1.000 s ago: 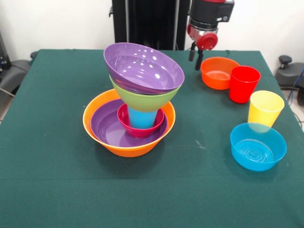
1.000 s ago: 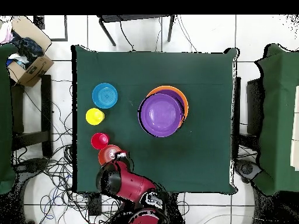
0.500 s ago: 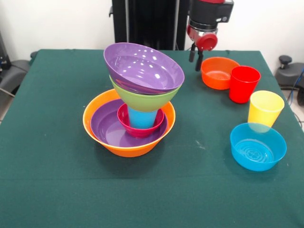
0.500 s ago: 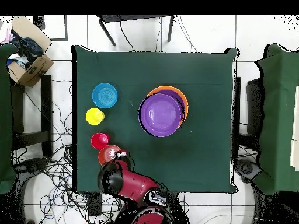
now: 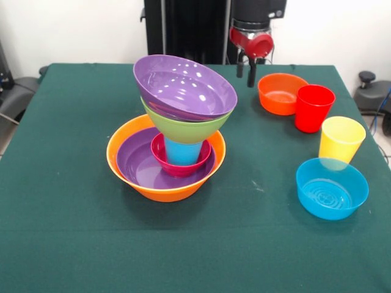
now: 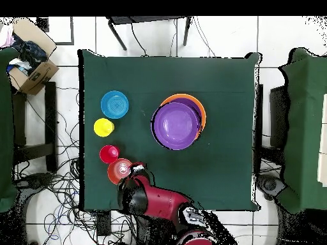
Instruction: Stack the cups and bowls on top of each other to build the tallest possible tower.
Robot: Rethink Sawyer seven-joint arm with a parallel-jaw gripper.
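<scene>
tower [image 5: 174, 137] apart from gripper [image 5: 245, 72], fingers apparently empty

We are in a robotics lab: a green-clothed table [image 6: 223, 178] stands on a white tiled floor [image 6: 271, 38], loose cables [image 6: 60, 185] tangle beside its edge, and a cardboard box [image 6: 32, 67] sits off one corner

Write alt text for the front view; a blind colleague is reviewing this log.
A leaning tower of nested bowls on a blue cup stands in a big orange bowl on a green table. To the right sit a small orange bowl, red cup, yellow cup and blue bowl; the empty gripper hangs beside the small orange bowl.
</scene>
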